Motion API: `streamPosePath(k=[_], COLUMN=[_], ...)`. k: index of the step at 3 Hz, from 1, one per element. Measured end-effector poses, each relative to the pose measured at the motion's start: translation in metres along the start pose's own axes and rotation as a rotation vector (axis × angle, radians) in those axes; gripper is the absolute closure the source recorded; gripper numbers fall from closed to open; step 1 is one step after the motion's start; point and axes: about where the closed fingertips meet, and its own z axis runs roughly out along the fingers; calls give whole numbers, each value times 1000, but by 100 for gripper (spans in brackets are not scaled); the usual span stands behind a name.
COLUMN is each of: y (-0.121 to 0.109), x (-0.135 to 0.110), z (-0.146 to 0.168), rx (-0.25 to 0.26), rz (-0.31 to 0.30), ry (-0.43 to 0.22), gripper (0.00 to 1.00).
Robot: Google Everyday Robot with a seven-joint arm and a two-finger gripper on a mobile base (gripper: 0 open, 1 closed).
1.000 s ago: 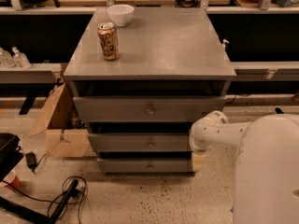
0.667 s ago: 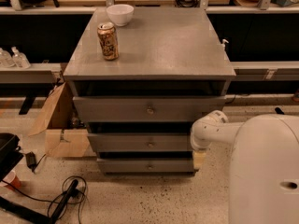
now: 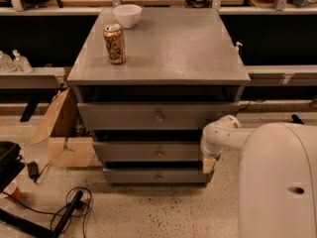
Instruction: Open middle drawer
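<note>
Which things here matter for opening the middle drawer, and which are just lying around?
Job: middle grey drawer with small round knob; gripper, low by the drawers' right edge.
Lying about: gold drink can, white bowl, cardboard box, black floor cables.

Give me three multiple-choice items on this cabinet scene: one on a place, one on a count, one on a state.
1. Where is the end effector? A in a sink; B by the right end of the middle drawer; C on a shelf.
2. How many drawer knobs show? A one; B two; C three.
3. How is the soda can placed? A upright; B on its side; C crushed flat.
Answers: B, the arm ends beside that drawer front; C, one knob on each of three fronts; A, it stands on the cabinet top.
</note>
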Motion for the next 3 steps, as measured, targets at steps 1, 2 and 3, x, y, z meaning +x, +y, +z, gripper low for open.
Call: streamPosePath(k=[1, 2, 3], y=[-5, 0, 0], x=[-7, -12, -12], z=[-3, -14, -14], rx=[2, -7, -7], rz=[-16, -19, -19], ry=[-7, -2, -2], gripper=[39, 62, 84])
